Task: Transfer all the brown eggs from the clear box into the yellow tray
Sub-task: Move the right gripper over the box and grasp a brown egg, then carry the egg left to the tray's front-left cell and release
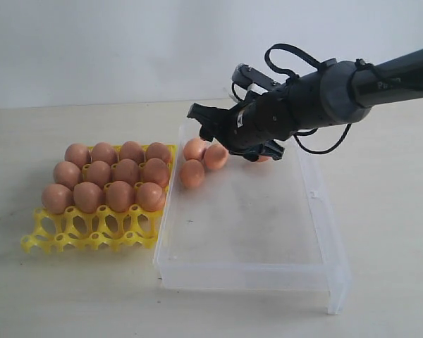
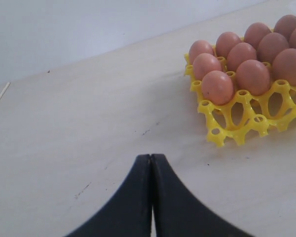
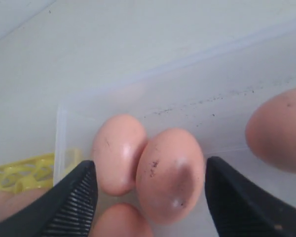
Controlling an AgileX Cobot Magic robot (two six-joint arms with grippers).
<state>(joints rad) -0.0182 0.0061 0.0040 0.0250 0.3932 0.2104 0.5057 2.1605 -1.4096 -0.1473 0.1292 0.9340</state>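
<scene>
The yellow tray lies on the left with several brown eggs in its back rows; its front row of cups is bare. The clear box sits beside it, with three brown eggs bunched in its far left corner and another partly hidden behind the arm. My right gripper hangs open over that bunch, its jaws straddling one egg without touching it. My left gripper is shut and empty above the bare table near the tray.
The box's near half holds nothing. Bare tabletop surrounds the box and the tray. A plain wall stands behind. The right arm reaches in from the upper right.
</scene>
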